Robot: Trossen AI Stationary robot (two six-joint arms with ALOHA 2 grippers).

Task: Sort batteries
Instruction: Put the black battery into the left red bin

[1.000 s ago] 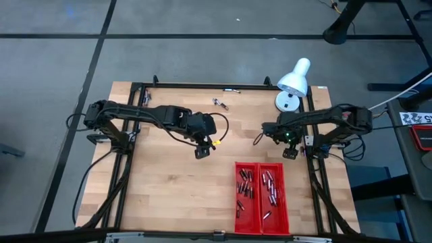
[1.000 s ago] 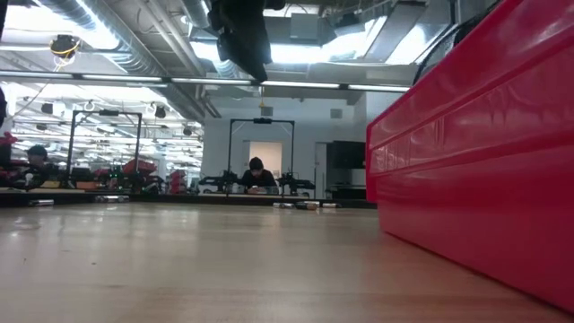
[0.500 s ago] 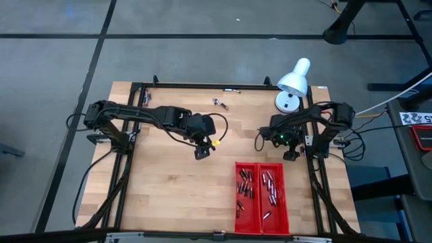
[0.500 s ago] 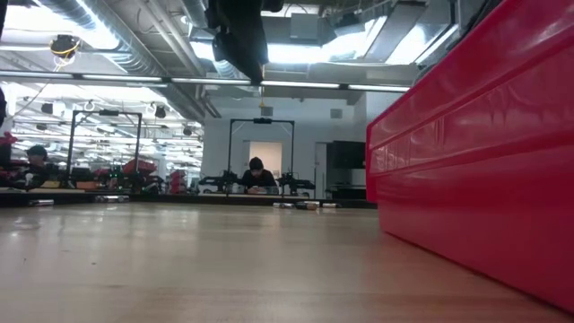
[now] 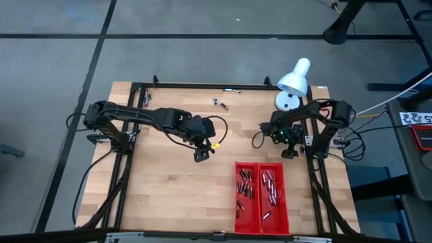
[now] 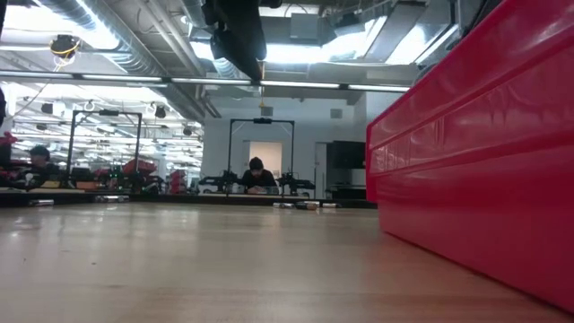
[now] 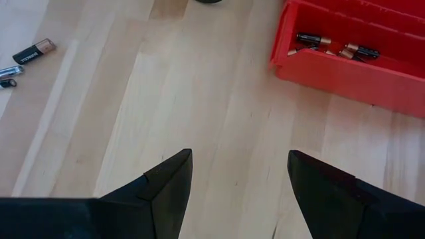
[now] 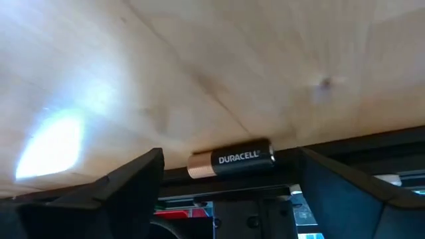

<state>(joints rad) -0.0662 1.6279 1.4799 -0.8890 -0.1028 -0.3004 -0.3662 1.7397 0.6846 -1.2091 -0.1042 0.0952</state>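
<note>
A red tray point(image 5: 261, 197) with two compartments stands near the table's near edge, with several batteries point(image 5: 245, 187) lying in both. My left gripper point(image 5: 201, 155) hangs open above bare wood at mid-table, left of the tray point(image 7: 358, 56); nothing is between its fingers point(image 7: 166, 186). My right gripper point(image 5: 290, 152) is low at the table's right edge, open. A black-and-copper battery point(image 8: 231, 159) lies on its side between its fingers, against the black frame rail, touching neither finger. More loose batteries point(image 7: 33, 52) lie on the wood.
A white desk lamp point(image 5: 293, 81) stands at the far right corner. Black frame rails point(image 5: 317, 182) run along the table's edges. A few small loose pieces point(image 5: 220, 103) lie near the far edge. The tray's red wall point(image 6: 475, 161) fills the low view's right side.
My right gripper has sunk toward the table by the right edge, its arm folding in, and stays open. My left gripper has kept still.
</note>
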